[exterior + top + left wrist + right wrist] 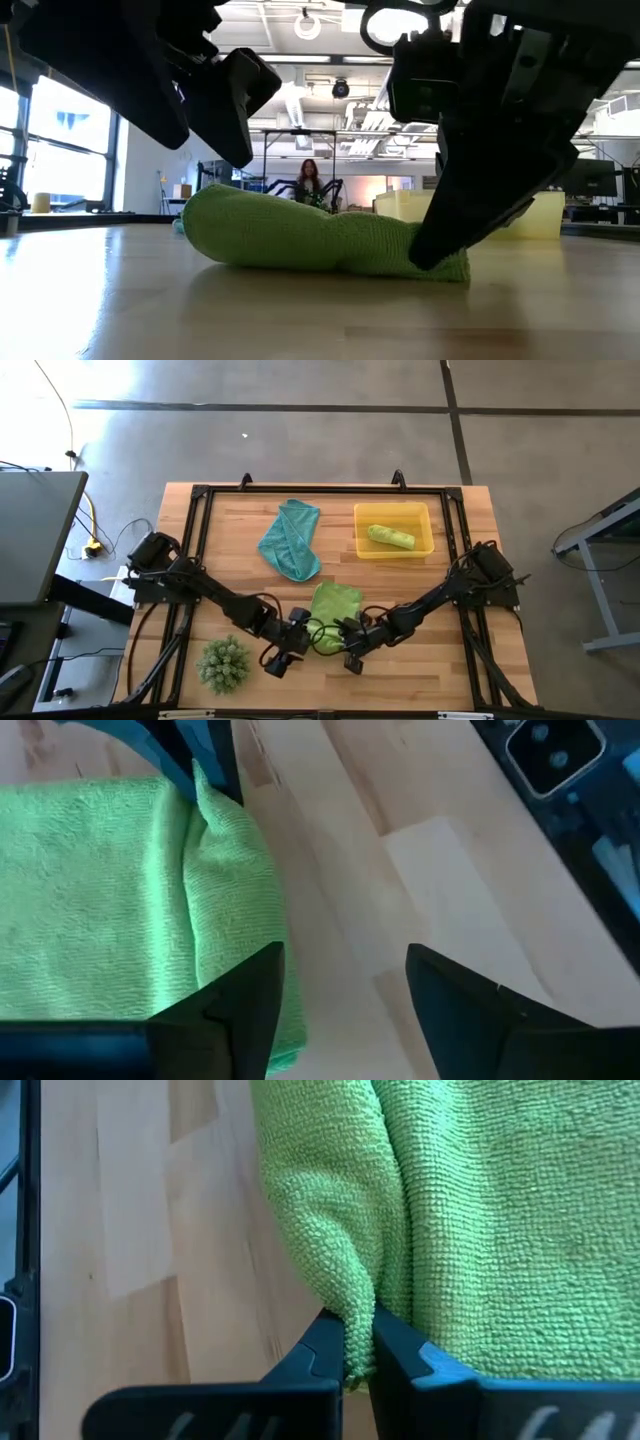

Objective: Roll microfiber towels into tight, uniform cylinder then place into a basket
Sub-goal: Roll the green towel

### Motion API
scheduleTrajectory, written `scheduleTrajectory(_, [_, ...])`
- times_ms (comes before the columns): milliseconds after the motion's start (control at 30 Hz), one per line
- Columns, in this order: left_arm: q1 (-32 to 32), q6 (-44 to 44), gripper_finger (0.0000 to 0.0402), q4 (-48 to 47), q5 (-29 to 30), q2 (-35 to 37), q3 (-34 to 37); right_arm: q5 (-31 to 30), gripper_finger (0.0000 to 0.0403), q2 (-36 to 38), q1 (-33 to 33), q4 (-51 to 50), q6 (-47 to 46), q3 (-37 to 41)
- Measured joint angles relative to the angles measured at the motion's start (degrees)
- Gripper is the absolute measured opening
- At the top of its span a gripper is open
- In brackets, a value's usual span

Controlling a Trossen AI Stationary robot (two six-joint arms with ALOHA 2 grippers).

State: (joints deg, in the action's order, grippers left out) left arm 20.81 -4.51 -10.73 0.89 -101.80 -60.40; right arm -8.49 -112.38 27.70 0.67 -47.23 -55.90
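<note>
Left gripper (pixel 340 1010): we see its fingers partly open beside the lime towel's near edge, gripping nothing.
Right gripper (pixel 357 1345): fingers pressed together, pinching a fold at the towel's edge.
Lime towel (pixel 334 606): on the table's front centre between both grippers; partly rolled.
Teal towel (pixel 292 540): we spot it loosely folded, further back.
Basket (pixel 394 547): back right; a rolled green towel (pixel 390 537) lies inside.

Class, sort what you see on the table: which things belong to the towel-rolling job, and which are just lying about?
Part of the job:
- loose green towel, pinched by the right gripper
- rolled green towel
- blue towel
- yellow basket
- left gripper, open beside the loose towel

Lying about:
- spiky green plant
</note>
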Motion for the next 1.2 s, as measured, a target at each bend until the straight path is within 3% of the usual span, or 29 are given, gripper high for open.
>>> scheduleTrajectory(433, [-1.39,3.71,0.0197,-3.71,10.10,-4.06,-0.08,-1.61,0.0005,-0.19,1.23,1.69,-2.28,0.31])
scheduleTrajectory(633, [-2.18,2.83,0.0193,-2.93,8.90,-7.07,-0.02,-2.25,0.0005,-0.24,1.53,1.99,-2.87,0.37])
scheduleTrajectory(800, [-2.16,-0.40,0.0157,-3.03,8.24,-7.45,-0.11,-2.09,0.0005,-0.26,1.54,2.13,-3.18,0.37])
scheduleTrajectory(967, [-1.67,-3.06,0.0129,-10.81,11.53,-5.15,-1.21,-1.54,0.0005,-0.33,1.55,2.47,-3.33,0.37])
scheduleTrajectory(1133, [-1.03,-6.37,0.0136,-20.12,13.38,-3.05,-3.81,-1.51,0.0009,-0.33,1.55,2.58,-3.33,0.37])
scheduleTrajectory(1200, [-0.62,-7.21,0.0145,-19.57,12.42,-2.91,-4.66,-1.48,0.0010,-0.33,1.55,2.63,-3.33,0.37])
